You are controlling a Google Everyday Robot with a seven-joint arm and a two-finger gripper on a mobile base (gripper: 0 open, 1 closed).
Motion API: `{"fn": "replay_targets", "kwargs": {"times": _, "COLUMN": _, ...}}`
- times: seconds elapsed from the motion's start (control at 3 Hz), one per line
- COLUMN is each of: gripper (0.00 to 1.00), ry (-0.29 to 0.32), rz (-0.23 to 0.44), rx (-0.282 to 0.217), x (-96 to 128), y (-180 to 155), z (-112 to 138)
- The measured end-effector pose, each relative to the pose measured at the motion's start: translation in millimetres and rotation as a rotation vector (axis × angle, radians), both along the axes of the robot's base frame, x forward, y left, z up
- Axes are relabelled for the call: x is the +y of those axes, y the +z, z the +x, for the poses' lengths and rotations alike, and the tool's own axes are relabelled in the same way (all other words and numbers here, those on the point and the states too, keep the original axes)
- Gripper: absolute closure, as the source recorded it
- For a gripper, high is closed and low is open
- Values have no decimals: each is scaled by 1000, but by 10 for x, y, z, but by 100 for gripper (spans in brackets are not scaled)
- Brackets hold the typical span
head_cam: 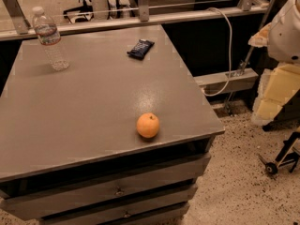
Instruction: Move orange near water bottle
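By the look of things, none of the task was done. The small round orange fruit [148, 125] sat near the front edge of the grey flat surface [93, 107], well apart from the clear ribbed plastic water bottle [50, 40] standing at the far left corner. The gripper [281, 161], the pale padded fingers at the right, hung off the surface. It was open. Grasping, carrying and placing the fruit were all still to do.

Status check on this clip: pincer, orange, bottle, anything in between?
Pincer in view; white arm segment at right edge. Orange near table front edge, untouched. Water bottle upright, far-left corner. Snack wrapper at back, off the line between.
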State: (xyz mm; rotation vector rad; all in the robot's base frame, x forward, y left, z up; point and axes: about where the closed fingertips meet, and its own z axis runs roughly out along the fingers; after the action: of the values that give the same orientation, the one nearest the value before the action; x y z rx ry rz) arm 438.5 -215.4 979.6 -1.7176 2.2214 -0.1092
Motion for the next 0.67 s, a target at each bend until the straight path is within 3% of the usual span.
{"fn": "replay_targets", "kwargs": {"times": 0.33, "gripper": 0, "ry": 2, "rz": 14, "rx": 2, "x": 45, "y": -20, "z": 11}}
{"fn": "replay_targets", "kwargs": {"times": 0.67, "gripper": 0, "ry": 22, "rz": 115, "rx": 20, "x": 381, "y": -181, "z": 74}}
